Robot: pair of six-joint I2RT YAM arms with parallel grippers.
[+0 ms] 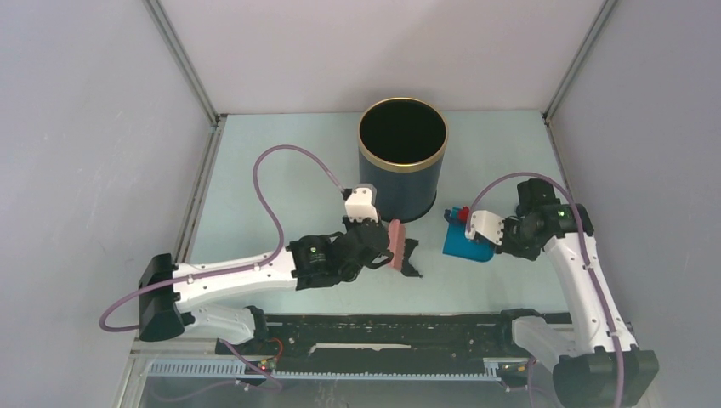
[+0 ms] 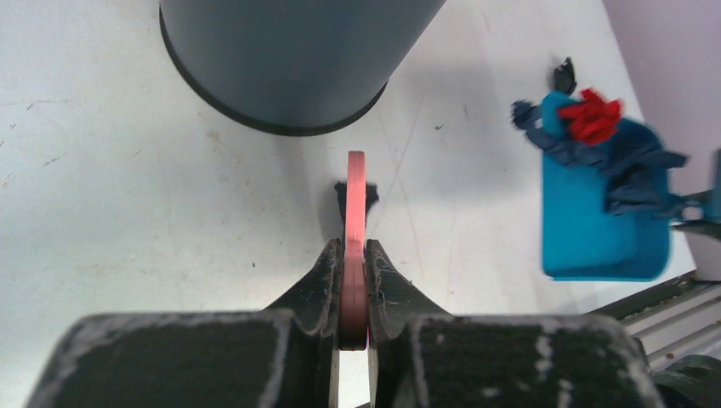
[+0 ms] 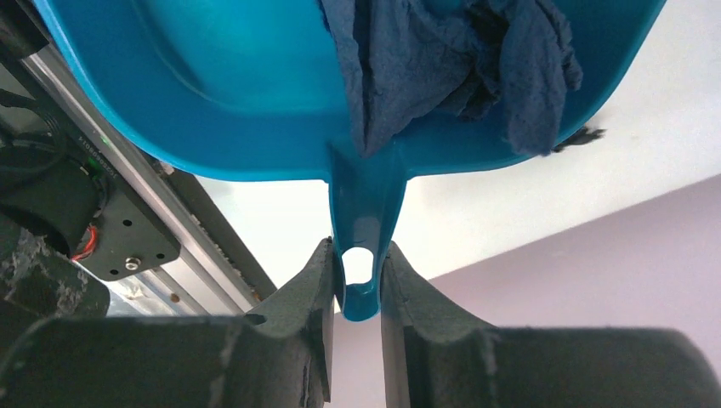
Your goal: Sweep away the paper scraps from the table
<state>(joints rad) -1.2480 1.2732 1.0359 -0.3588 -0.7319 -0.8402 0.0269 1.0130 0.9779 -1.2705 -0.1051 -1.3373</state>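
My left gripper (image 1: 384,246) is shut on the handle of the pink hand brush (image 1: 396,243), seen edge-on in the left wrist view (image 2: 354,223); its black bristles (image 1: 410,259) hang clear of the table (image 1: 255,187). My right gripper (image 1: 493,240) is shut on the handle (image 3: 361,255) of the blue dustpan (image 1: 468,242). The pan holds dark blue scraps (image 2: 633,166) and a red scrap (image 2: 591,115), also in the left wrist view. One black scrap (image 2: 564,75) lies on the table just beside the pan.
A dark round bin (image 1: 402,157) with a gold rim stands behind the brush, close to it. Grey walls close in the left, right and back. The black strip with rails (image 1: 383,336) runs along the front edge.
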